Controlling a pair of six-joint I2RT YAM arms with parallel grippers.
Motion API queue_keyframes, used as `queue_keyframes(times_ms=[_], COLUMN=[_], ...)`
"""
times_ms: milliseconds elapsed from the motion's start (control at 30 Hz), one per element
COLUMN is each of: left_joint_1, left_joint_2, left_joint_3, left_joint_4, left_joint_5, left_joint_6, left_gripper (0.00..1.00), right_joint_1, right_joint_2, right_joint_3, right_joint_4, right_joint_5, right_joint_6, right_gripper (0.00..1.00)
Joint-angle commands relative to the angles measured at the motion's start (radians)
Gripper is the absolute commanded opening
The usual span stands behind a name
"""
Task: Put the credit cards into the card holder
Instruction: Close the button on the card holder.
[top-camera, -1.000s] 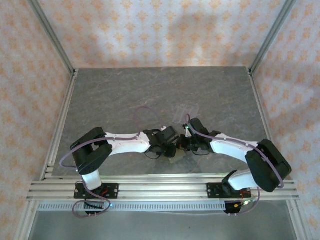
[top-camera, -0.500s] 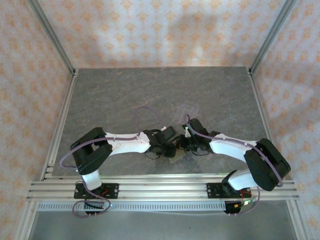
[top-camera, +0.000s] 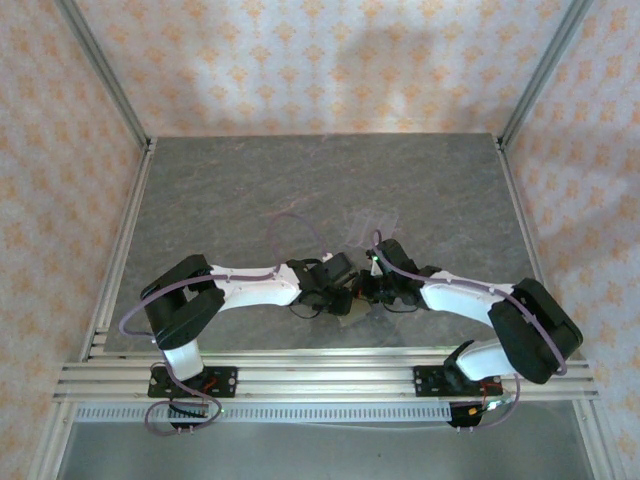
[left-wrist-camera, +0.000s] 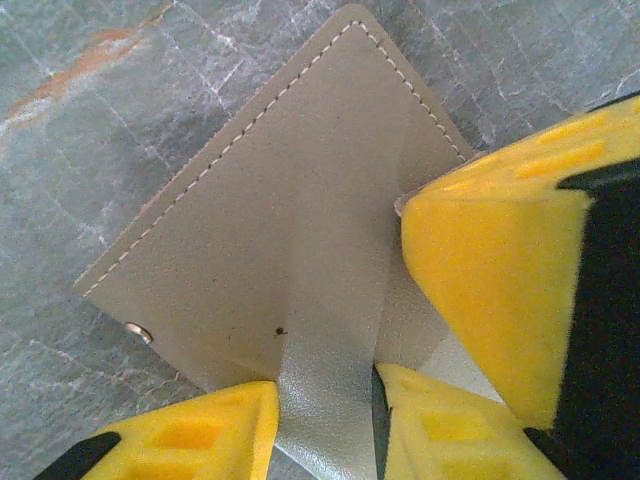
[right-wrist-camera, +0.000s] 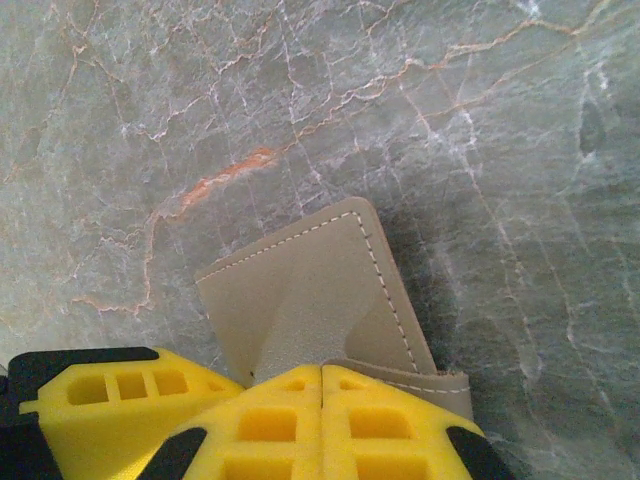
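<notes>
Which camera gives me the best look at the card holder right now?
Left wrist: the card holder sits large and close, its stitched edge clear. Right wrist shows one end of it, smaller. Top external gives a small tan patch, with the detail lost.

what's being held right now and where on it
The card holder. The left end effector pinches its raised middle fold. The right end effector is shut at its edge by the flap, though whether it pinches there cannot be told.
</notes>
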Motion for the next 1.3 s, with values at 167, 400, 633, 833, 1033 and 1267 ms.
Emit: queue_keyframes(times_ms=[167,400,633,833,1033,1267], left_joint_1=[0.005,0.066,0.145,0.165,0.146,0.137], left_joint_2=[0.029,-0.068,-0.192,-0.130,-0.056,-0.107], left_joint_3=[0.010,-0.017,-0.061,0.019,0.010,-0.092], left_joint_4=[-0.027,-0.031,-0.056,-0.074,-0.019,0.019], left_joint_5=[-0.043,-0.007,0.030,0.065,0.106,0.087], left_joint_6=[-0.002,-0.031,-0.005,0.045,0.046,0.027], left_gripper=[0.32,0.33,0.33,0.33,0.31,0.31], right_joint_1=[0.059,0.059,0.059,0.050,0.022,-0.026], right_joint_2=[0.099,0.078,-0.023,-0.075,-0.079,-0.081], right_joint_3=[-0.043,-0.059,-0.046,-0.034,-0.008,0.006], right_joint_4=[-0.028,-0.043,-0.104,-0.089,-0.088,-0.089], right_joint_5=[0.014,0.077,0.087,0.017,-0.042,-0.090], right_joint_6=[0.030,0.050,0.037,0.040,0.044,0.045], right_gripper=[0.00,0.00,0.00,0.00,0.00,0.00])
